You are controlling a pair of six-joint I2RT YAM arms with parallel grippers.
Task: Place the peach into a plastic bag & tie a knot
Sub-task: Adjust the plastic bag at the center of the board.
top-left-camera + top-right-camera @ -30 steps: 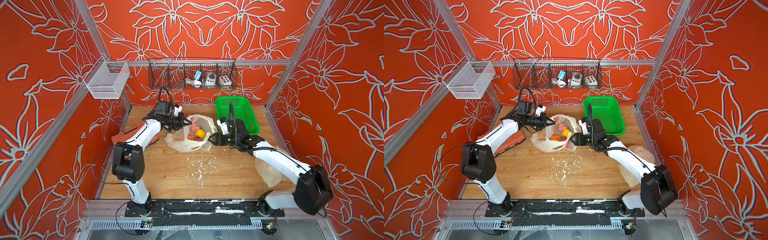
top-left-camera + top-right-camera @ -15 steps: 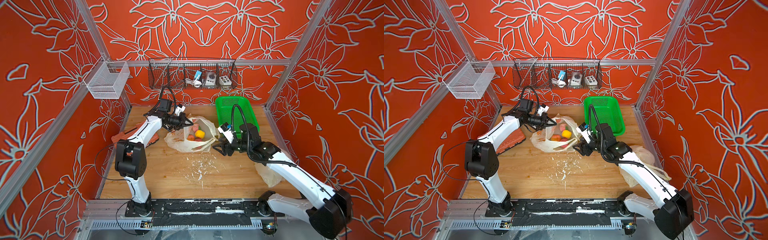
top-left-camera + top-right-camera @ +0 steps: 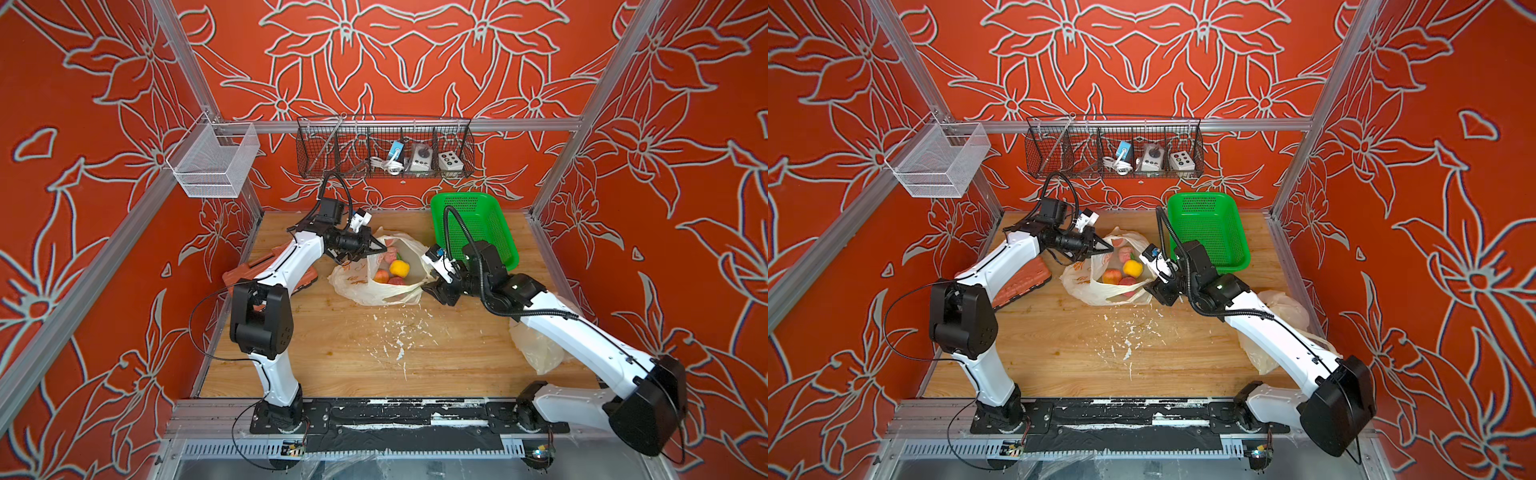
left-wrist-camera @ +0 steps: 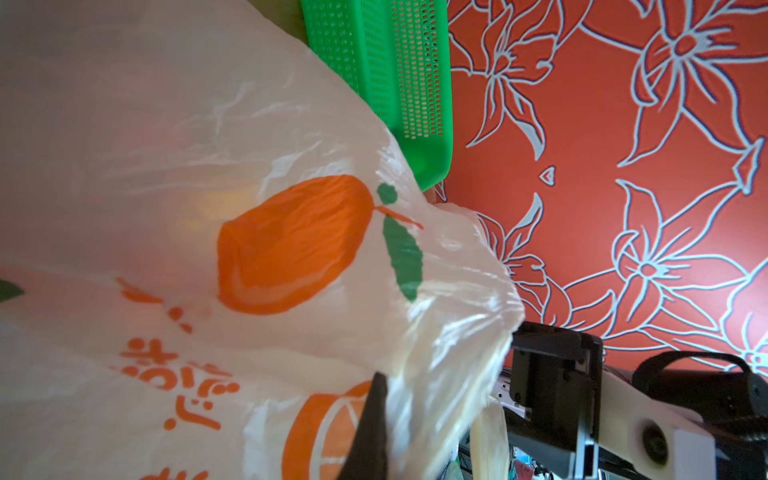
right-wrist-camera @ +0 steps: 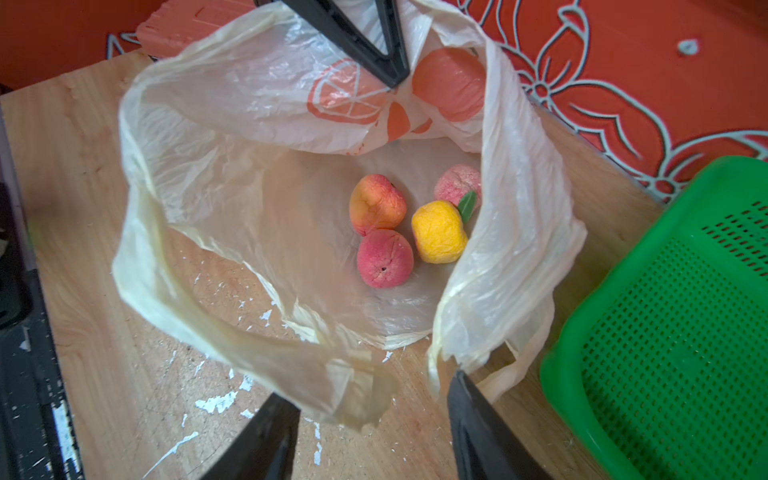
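So the peaches (image 5: 384, 257) are already in the bag (image 5: 249, 208) on the table (image 5: 104, 332), no knot yet. The left hand (image 5: 397, 77) is pinched shut on the far rim and the right hand (image 5: 370, 386) hangs open, holding nothing, at the near handle (image 5: 249, 357). Next move: close on that handle, I'd say

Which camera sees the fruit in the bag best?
The right wrist view: it looks into the open bag at four fruits. Both top views show the fruits small. The left wrist view shows only the bag's outside.
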